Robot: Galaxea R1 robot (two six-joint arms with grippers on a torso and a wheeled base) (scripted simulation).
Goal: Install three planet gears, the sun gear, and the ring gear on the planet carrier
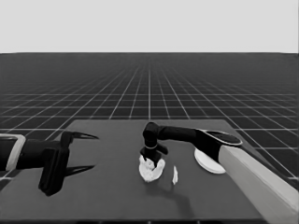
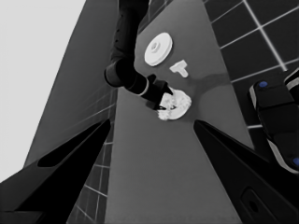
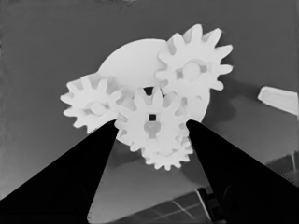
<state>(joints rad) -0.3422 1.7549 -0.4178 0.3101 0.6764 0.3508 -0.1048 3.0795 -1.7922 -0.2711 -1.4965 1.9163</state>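
White parts sit mid-desk [image 1: 117,196] in the head view: the right claw [image 1: 152,157] points down onto the smaller round part [image 1: 152,170], a thin white piece [image 1: 175,175] lies just beside it, and the larger round part [image 1: 209,163] lies partly under the right arm. Parked at the left end, the left claw [image 1: 79,151] stands wide and empty. From the left wrist, the same cluster appears farther off. From the right wrist, four gears [image 3: 152,122] sit on the smaller round part, the middle one between the fingers; whether they grip it, I cannot tell.
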